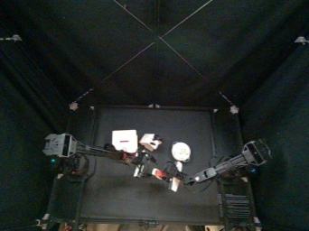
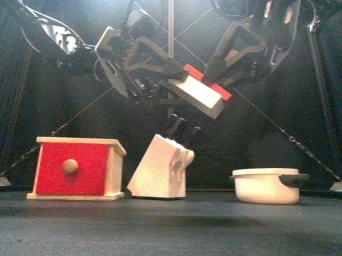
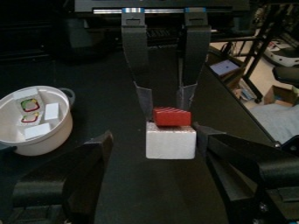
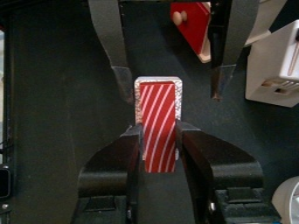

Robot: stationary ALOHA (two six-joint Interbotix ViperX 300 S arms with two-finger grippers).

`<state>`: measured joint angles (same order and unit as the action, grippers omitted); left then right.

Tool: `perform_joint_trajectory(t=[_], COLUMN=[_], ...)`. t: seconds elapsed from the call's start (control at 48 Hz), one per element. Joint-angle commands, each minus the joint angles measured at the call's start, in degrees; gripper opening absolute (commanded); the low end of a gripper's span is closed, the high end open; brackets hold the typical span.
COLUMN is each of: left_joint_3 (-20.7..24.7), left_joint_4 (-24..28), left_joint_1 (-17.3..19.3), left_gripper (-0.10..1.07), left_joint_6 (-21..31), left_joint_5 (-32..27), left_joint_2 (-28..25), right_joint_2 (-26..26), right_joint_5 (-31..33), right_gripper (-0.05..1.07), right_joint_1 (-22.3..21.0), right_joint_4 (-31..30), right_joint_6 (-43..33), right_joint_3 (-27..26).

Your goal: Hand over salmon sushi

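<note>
The salmon sushi [image 2: 203,90], a white rice block with a red striped top, hangs in mid-air above the table's middle. It also shows in the top view [image 1: 173,181]. My right gripper [image 4: 158,133] is shut on the sushi [image 4: 158,122], gripping one end. My left gripper [image 3: 152,147] faces it with its jaws open on either side of the sushi's [image 3: 170,133] other end, not touching it. In the front view the left gripper [image 2: 163,85] and right gripper [image 2: 225,72] meet above the knife block.
A red-fronted wooden drawer box [image 2: 80,167] stands at the left, a wooden knife block [image 2: 163,165] in the middle, and a white pot [image 2: 267,185] at the right. The pot [image 3: 17,131] holds other sushi pieces.
</note>
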<state>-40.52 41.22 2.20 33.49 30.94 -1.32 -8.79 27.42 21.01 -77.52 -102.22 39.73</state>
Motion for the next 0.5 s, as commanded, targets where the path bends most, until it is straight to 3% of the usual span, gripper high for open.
perform_joint_trajectory(t=[0.0,0.479], left_joint_3=[1.9,2.8], left_joint_4=[-0.8,-0.8], left_joint_1=[-0.7,-2.5], left_gripper=[1.02,1.02], left_joint_6=[0.1,0.1], left_joint_5=[-1.3,-4.2], left_joint_2=[0.2,-0.4], right_joint_2=[-0.6,-0.6], right_joint_5=[-0.1,-0.1], right_gripper=[0.45,0.45], right_joint_1=[-0.4,-0.3], right_joint_4=[-0.2,-0.2], right_joint_6=[-0.2,-0.2], right_joint_3=[-1.5,-1.5])
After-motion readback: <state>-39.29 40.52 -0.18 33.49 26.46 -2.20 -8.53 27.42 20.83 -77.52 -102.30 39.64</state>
